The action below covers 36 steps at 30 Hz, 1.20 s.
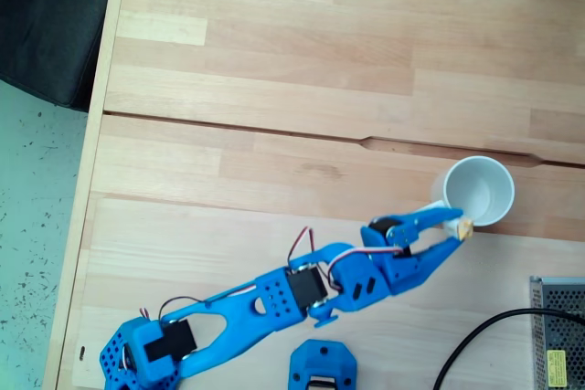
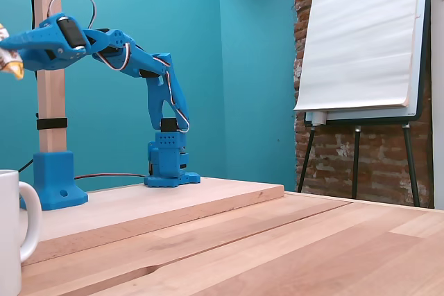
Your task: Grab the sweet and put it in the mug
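Overhead fixed view, lower left to centre right: the blue arm is reaching diagonally across the wooden table, and its gripper is pinching the sweet at the fingertips, just beside the lower left rim of the mug. The sweet is sitting at the rim's edge, not over the opening. You are carrying the sweet to the mug, so you should be bringing the fingertips further toward the upper right until the sweet is hanging over the white interior, and only then parting the jaws; releasing here risks the sweet striking the rim and falling outside.

Side fixed view, left edge: the gripper is holding the sweet high in the upper left, well above the mug at lower left. Lowering before release would lessen any bounce.

The mug's inside is showing plain white, with nothing in it.
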Tool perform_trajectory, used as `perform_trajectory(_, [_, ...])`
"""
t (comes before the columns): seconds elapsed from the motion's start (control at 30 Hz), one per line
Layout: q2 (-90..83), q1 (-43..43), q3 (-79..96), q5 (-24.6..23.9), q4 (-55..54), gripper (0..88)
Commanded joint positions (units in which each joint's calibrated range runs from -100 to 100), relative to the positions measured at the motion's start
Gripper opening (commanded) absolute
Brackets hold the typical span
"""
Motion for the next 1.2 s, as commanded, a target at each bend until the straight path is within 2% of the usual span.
perform_trajectory(0.0, [1.68,-1.15,-11.15,-0.83,-1.60,0.0])
perform_trajectory(0.23, [8.82,-0.79,-21.32,-2.74,-1.60,0.0])
perform_trajectory(0.43, [15.10,2.70,-27.11,-2.39,-1.60,0.0])
perform_trajectory(0.7, [24.23,2.40,-38.53,-2.88,-1.60,0.0])
perform_trajectory(1.17, [28.53,1.53,-40.76,-2.78,-1.60,0.0])
